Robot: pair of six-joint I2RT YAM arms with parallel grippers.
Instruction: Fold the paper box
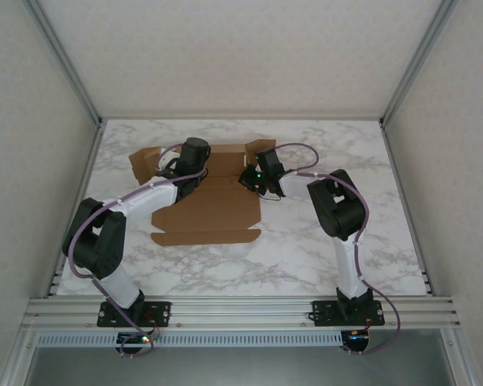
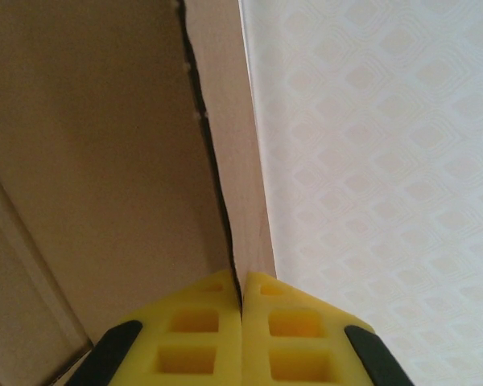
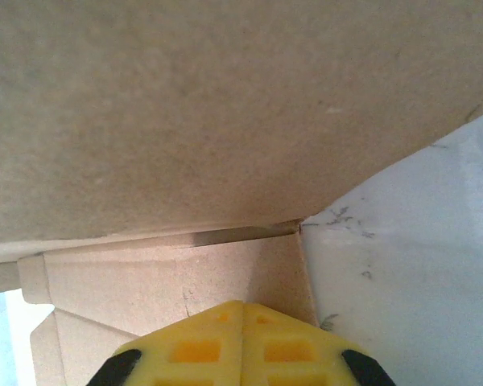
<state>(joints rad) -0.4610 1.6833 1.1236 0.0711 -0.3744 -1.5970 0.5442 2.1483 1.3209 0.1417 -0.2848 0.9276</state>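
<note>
On table [image 1: 346, 249], paper box [image 1: 209, 213] just ahead of left gripper [image 2: 241, 281], right gripper [image 3: 241, 310].

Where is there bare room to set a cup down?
Widest bare patch: the table between the paper box and the near rail. Also free: the strip from the right arm to the right wall. Crowded: the far middle, where the left arm and right arm reach over the box.

A: Left wrist cam: left hand [image 2: 241, 283] is cropped at the bottom edge, paper box [image 2: 97, 161] runs off top and left. Can't tell if anything's pinched.
B: Same on mine, right hand [image 3: 241, 310] cropped, box blurred. From the top camera both arms cover its rear flaps, so I can't see the fingertips there.
</note>
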